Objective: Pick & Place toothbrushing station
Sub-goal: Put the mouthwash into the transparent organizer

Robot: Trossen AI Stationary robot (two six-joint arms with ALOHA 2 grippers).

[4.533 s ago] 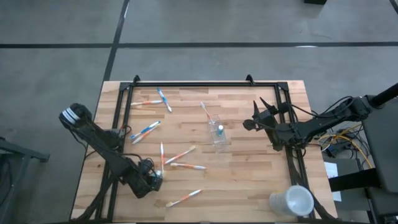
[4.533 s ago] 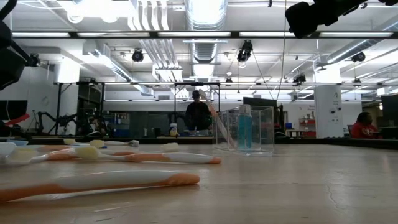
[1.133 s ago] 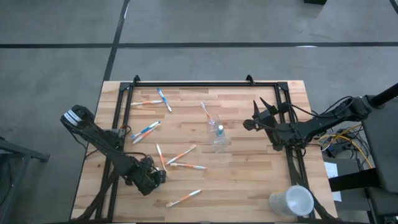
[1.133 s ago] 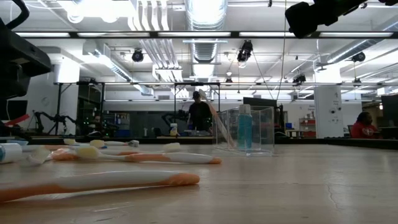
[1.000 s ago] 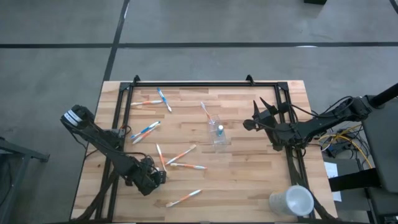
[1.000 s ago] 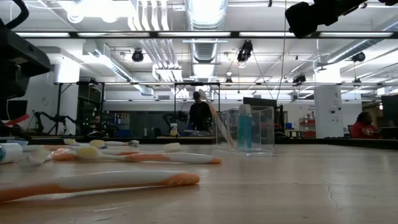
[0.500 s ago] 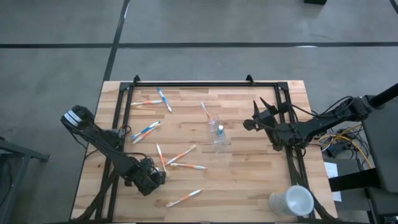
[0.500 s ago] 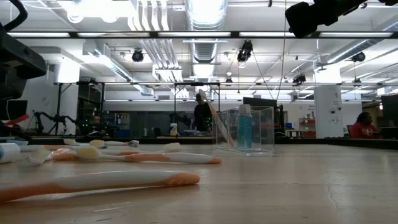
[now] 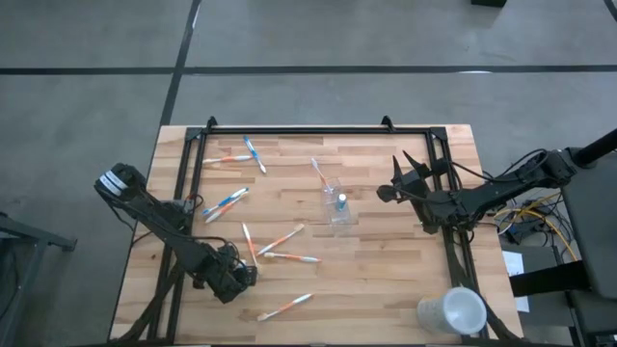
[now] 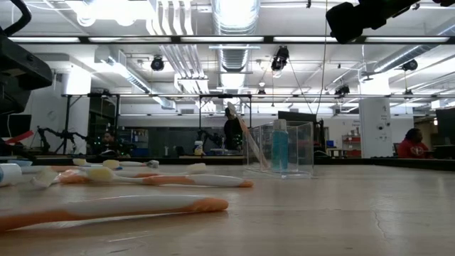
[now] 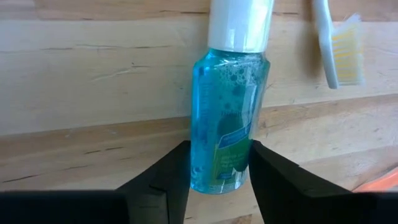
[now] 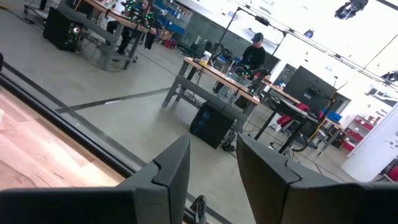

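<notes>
Left end effector (image 11: 219, 171) grips a lying blue bottle (image 11: 227, 124) on the table (image 11: 93, 74).

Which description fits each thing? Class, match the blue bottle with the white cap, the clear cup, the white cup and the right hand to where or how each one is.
Things:
1. blue bottle
2. clear cup
3. white cup
4. right hand

Descriptions:
A. at a corner of the table, on the right arm's side
B. mid-table, with a blue tube standing in it
C. lying on the wood right at the left hand
D. open, holding nothing

Pairs: 1-C, 2-B, 3-A, 4-D
</notes>
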